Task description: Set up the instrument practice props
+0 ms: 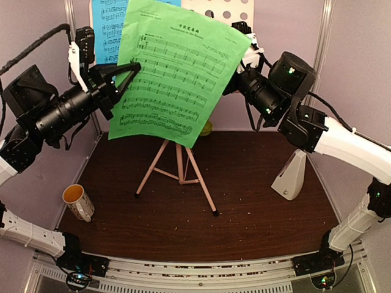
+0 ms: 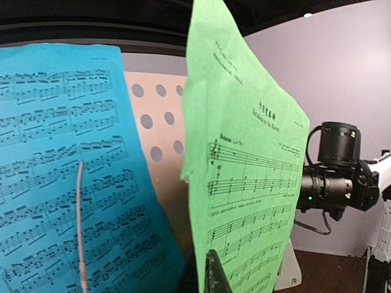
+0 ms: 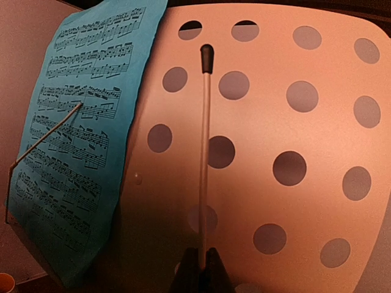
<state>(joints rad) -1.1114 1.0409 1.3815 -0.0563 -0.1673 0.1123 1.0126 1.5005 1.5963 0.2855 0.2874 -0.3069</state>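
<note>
The pink perforated music stand (image 1: 226,11) stands on tripod legs (image 1: 179,171) at mid table. The blue sheet (image 1: 106,25) lies on its left half under a thin wire arm (image 3: 50,132). My left gripper (image 1: 132,67) is shut on the left edge of the green sheet (image 1: 177,76) and holds it up in front of the stand; one finger (image 2: 214,276) shows against the sheet (image 2: 250,171). My right gripper (image 3: 208,268) is shut on the stand's other wire arm (image 3: 205,152), over the bare right half of the plate (image 3: 305,140). The white metronome (image 1: 291,175) stands at the right.
A white mug with yellow inside (image 1: 79,202) stands on the brown table near the front left. A lime-green bowl (image 1: 207,128) peeks out behind the green sheet's lower corner. Purple walls close in on the left, the back and the right.
</note>
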